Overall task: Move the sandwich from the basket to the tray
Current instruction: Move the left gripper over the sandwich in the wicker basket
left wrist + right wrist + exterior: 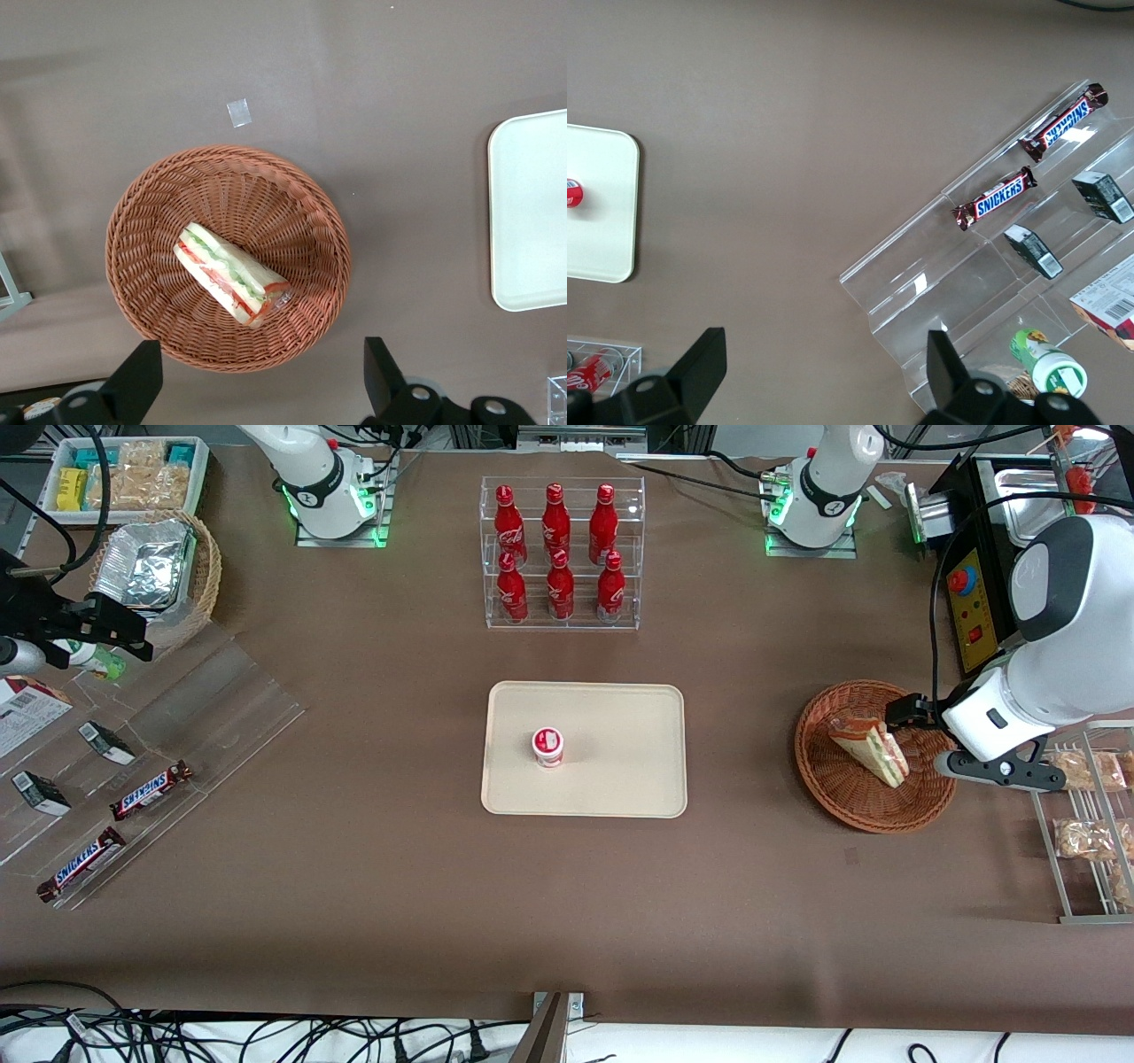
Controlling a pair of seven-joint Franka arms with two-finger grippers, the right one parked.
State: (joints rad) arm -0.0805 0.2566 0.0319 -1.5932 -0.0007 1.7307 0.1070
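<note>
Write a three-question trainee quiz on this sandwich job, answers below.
1. True or false: the sandwich lies in the basket.
2. What stands on the tray? A) a bottle B) a small red-and-white cup C) nothing
3. Where is the gripper, and how are its fingers?

Key: 1. True. 2. B. 3. Above the basket, near its rim, open, holding nothing.

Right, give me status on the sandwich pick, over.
Gripper open, hovering above basket, holding nothing. Sandwich lying in basket, ungrasped. Tray holds a small cup; basket beside it.
</note>
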